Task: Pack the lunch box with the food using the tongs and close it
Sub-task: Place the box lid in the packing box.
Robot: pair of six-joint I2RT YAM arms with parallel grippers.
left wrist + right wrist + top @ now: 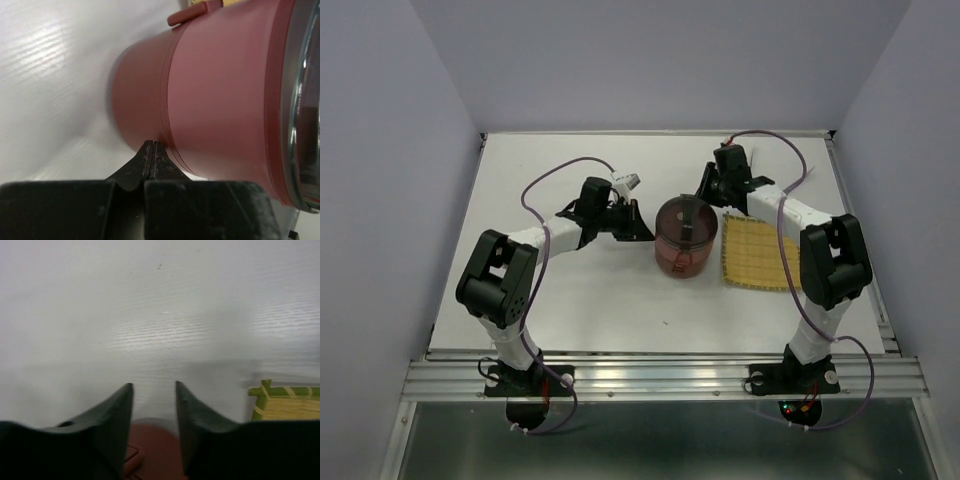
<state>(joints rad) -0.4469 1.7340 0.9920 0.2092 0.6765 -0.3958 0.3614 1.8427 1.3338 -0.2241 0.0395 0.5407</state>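
The left tool [152, 149], pressed together, sat against the lunch box's [220, 90] side wall. The right tool [154, 390], spread and empty, hovered just beyond it. The box's contents could not be seen.

White table [620, 310] at centre, matte with a soft sheen. Plain lavender-grey walls: back wall [660, 60] at 12 o'clock, side walls at 9 [380, 200] and 3 [910, 150]. Aluminium rail [660, 378] along the 6 o'clock edge, dark grey-green surface [660, 440] below. Light diffuse and even.
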